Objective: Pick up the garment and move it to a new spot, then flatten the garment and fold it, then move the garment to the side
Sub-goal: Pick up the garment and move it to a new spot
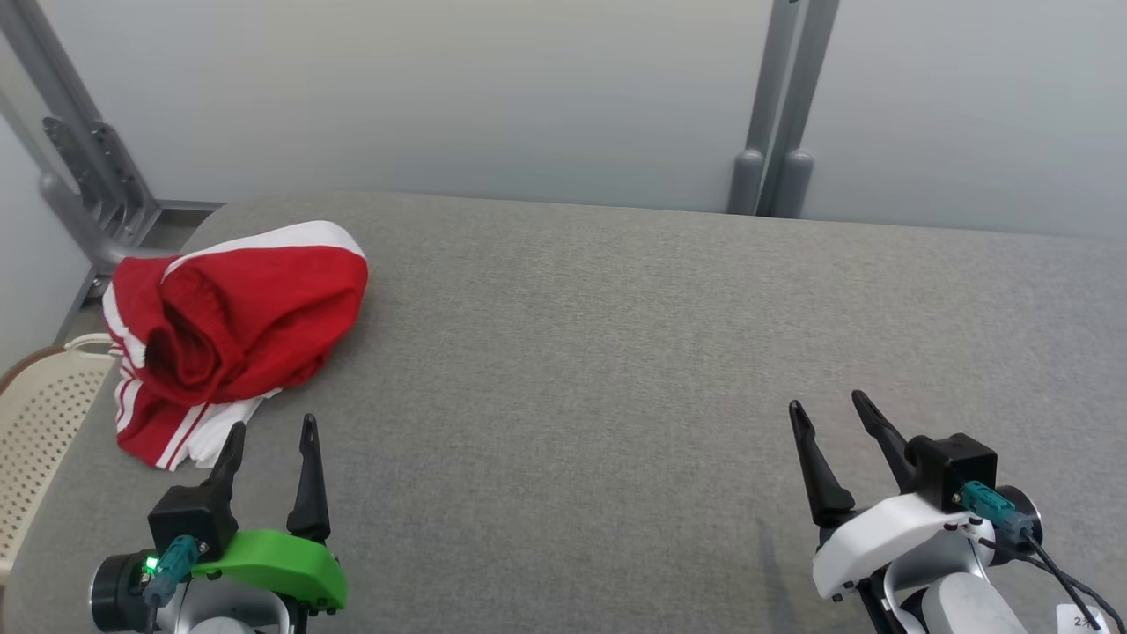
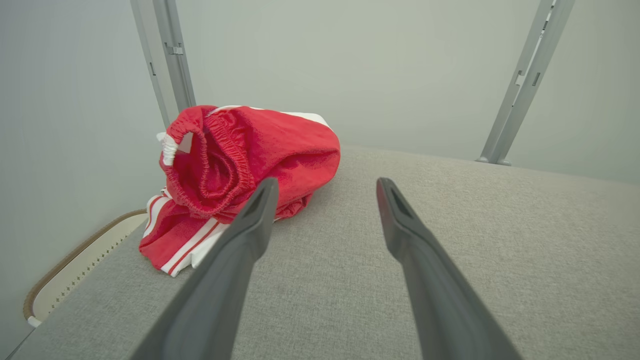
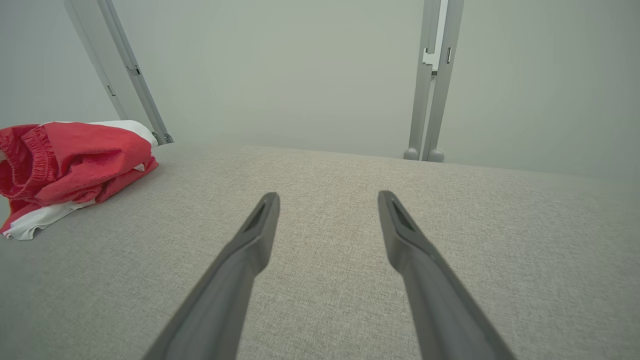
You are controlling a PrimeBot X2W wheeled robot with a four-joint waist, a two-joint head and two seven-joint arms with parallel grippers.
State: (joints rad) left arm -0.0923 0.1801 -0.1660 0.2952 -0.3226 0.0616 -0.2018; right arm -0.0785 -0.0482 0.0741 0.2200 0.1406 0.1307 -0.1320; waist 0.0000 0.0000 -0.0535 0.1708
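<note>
Our left hand (image 1: 273, 424) and right hand (image 1: 828, 401) stand open, empty. We should send the left into the crumpled garment (image 1: 238, 326) just ahead, pinching a thick fold.

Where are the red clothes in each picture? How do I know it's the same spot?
Head view: the red garment lies crumpled at the far left of the table, just beyond the left pincer.
Left wrist view: red garment left of centre, close up.
Right wrist view: red garment at the left edge.
Shared landmark: the grey upright post behind the table, always right of the garment.
</note>
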